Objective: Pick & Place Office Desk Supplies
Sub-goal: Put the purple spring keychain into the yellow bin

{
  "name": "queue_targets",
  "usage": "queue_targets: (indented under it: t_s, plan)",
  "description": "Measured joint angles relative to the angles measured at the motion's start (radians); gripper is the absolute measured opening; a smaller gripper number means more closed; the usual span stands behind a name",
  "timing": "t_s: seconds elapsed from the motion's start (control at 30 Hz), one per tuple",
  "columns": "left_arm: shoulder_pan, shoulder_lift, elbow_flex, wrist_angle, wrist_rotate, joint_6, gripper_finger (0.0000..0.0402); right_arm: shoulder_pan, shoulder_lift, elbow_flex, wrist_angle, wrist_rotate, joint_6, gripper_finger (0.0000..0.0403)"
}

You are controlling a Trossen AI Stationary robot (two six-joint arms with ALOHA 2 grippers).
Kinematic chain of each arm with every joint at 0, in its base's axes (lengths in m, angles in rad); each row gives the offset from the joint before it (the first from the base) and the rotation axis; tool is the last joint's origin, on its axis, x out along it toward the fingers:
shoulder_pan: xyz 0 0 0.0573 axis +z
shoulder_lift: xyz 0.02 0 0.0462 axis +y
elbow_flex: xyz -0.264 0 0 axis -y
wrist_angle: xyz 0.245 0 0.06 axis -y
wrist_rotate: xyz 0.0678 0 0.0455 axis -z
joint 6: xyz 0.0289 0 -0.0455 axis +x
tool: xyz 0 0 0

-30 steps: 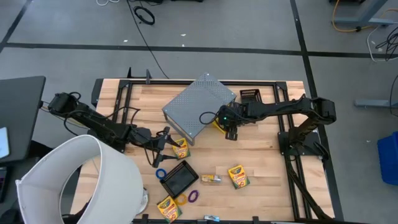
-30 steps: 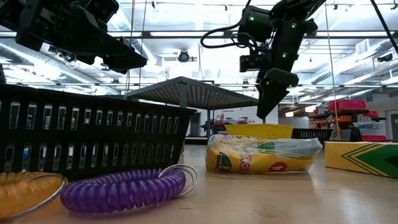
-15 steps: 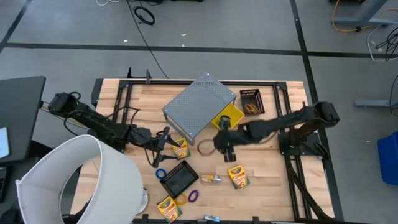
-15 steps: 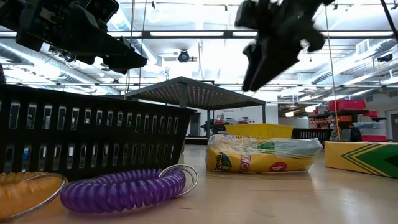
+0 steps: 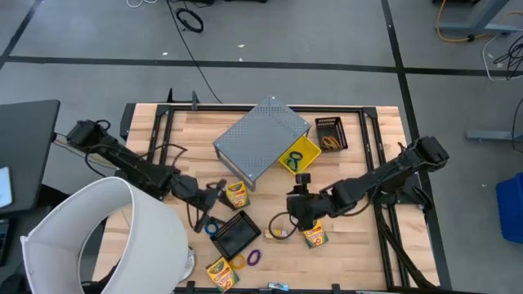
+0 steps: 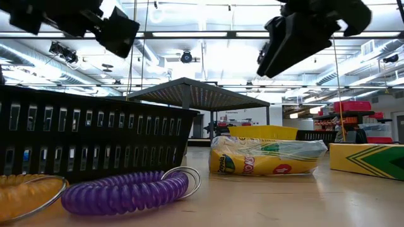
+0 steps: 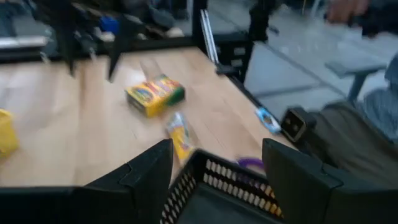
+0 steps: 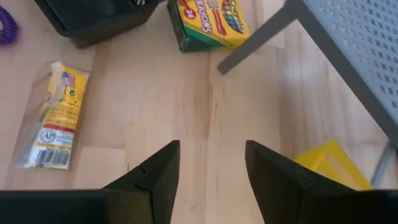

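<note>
My right gripper (image 5: 298,209) hangs open above the table, between the multicoloured packet (image 5: 278,234) and a crayon box (image 5: 314,233); its wrist view shows the packet (image 8: 50,118) lying flat ahead of the fingers. My left gripper (image 5: 208,199) is open in the air beside another crayon box (image 5: 236,194), above the black tray (image 5: 236,234). A blue loop (image 5: 211,228), purple loop (image 5: 254,256), orange loop (image 5: 237,262) and a third crayon box (image 5: 221,271) lie on the wood. Scissors rest in the yellow bin (image 5: 298,155).
A grey perforated stand (image 5: 261,139) occupies the far middle, with a small black bin (image 5: 330,133) to its right. The big white cylinder (image 5: 106,237) covers the near left corner. Black frame rails (image 5: 376,192) run along the table's sides.
My right gripper has swung from over the yellow bin toward the near edge and somewhat left, ending above the packet and crayon box. My left gripper has shifted a little toward the near edge, over the black tray. No object has moved.
</note>
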Motion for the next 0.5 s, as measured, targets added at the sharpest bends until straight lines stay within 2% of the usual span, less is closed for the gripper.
queue_targets:
  t_s: [0.3, 0.5]
  plan:
    - [-0.08, 0.304, 0.308, -0.268, -0.001, 0.057, 0.025, 0.074, 0.0, 0.0, -0.123, 0.139, 0.1, 0.0188]
    - [-0.084, 0.475, 0.505, -0.438, 0.059, 0.131, 0.0247, 0.099, 0.0, 0.0, -0.226, 0.203, 0.145, 0.0188]
